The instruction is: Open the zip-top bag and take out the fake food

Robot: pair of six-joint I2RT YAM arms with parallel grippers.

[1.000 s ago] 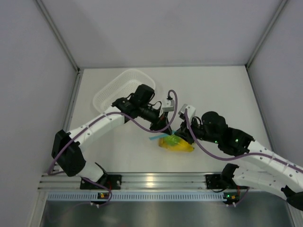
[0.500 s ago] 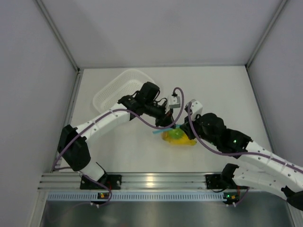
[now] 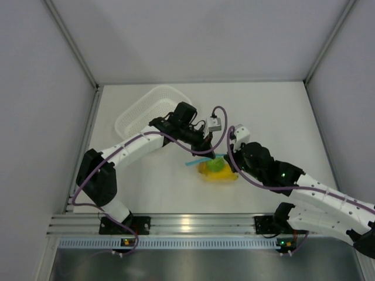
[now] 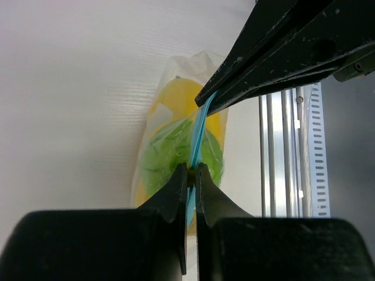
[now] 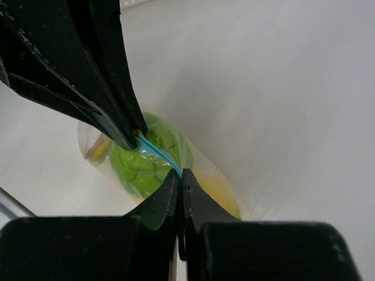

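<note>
**Bag pinched at its zip strip by both grippers, fruit inside**

Bag [image 3: 218, 171] lies near the middle of the table [image 3: 275, 117], between the two arms, and you can see toy fruit [image 3: 215, 167] through its clear plastic. From above it reads as a green lump on a yellow one. The white basket [image 3: 149, 108] sits at the far left, well apart from the bag.

The overhead camera hides the fingertips under the wrists, so turn to the wrist cameras. The left wrist view shows you the blue strip [image 4: 197, 137] running straight up from the left gripper [image 4: 190, 172] to the tip of the right gripper [image 5: 179, 175], which comes in from the upper right. Both sets of fingers are closed to a narrow slit with the strip clamped between them, the left set partway along it. The green fruit [image 5: 146, 170] bulges against the plastic directly under the strip, between the two pinch points. The yellow fruit [image 5: 220, 190] lies beyond it, deeper in the bag.

You cannot tell from any view whether the bag rests on the table or hangs just above it, nor whether the zip has parted.
</note>
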